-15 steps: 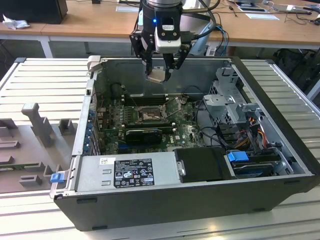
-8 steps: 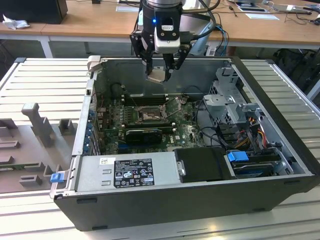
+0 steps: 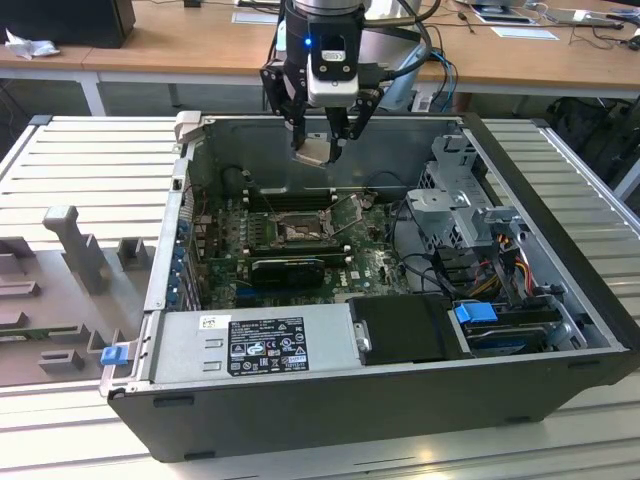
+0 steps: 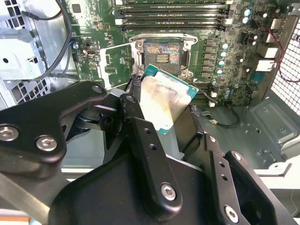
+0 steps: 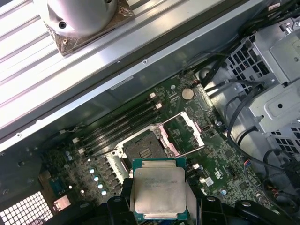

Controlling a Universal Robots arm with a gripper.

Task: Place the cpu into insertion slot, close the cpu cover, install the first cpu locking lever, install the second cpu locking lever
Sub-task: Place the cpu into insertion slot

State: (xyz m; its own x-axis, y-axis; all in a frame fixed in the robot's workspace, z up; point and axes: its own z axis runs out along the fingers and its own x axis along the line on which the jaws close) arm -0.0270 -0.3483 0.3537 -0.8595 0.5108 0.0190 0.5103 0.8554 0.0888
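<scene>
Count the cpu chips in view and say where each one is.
1. The cpu is gripped in the tool, held in the air inside the open case, apart from the insertion slot, which lies empty. Others could be hidden elsewhere in the case.

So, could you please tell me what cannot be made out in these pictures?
- Second wrist view: an edge of the cpu, covered by the gripper.
- Both wrist views: the underside of the cpu, facing away.
- Exterior view: contacts of the insertion slot, too small.
- First wrist view: most of the gripper, cut off by the frame edge.
</scene>
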